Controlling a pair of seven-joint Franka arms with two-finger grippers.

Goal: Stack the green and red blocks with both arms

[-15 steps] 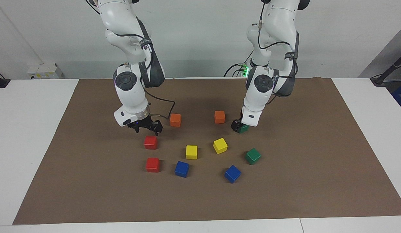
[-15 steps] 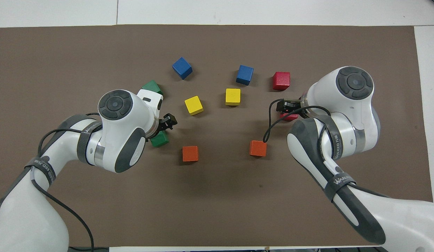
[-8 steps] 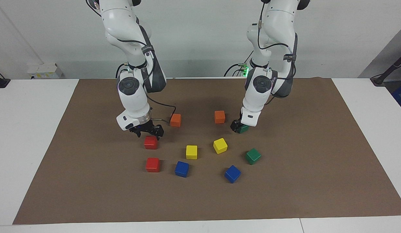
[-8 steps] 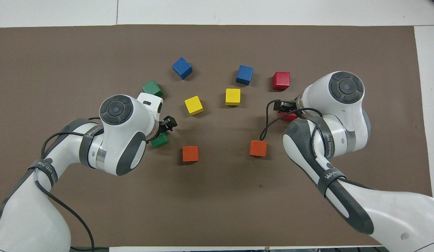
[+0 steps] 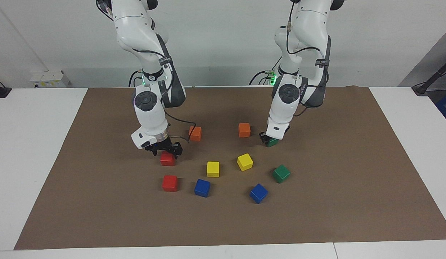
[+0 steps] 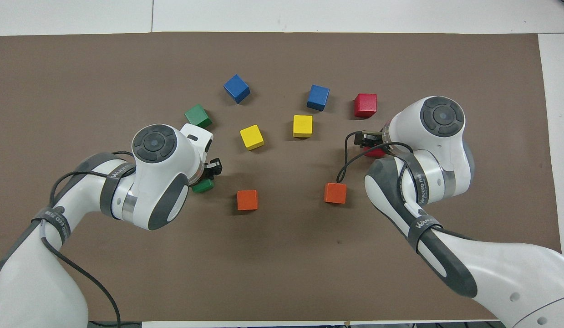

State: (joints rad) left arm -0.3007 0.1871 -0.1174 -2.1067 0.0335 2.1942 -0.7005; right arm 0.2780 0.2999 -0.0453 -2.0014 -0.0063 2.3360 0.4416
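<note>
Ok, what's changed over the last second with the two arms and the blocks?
The right gripper has dropped from above the nearer red block to straddle its top. The left gripper has settled lower onto the nearer green block. That green block has shifted slightly; the other red block and other green block lie as before.

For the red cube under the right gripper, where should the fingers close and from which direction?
On two opposite upright faces, coming straight down from above. The red cube sits flat on the mat with open space around it, and the right gripper is already over it, fingers spread to either side. The left gripper is down at a green cube.
</note>
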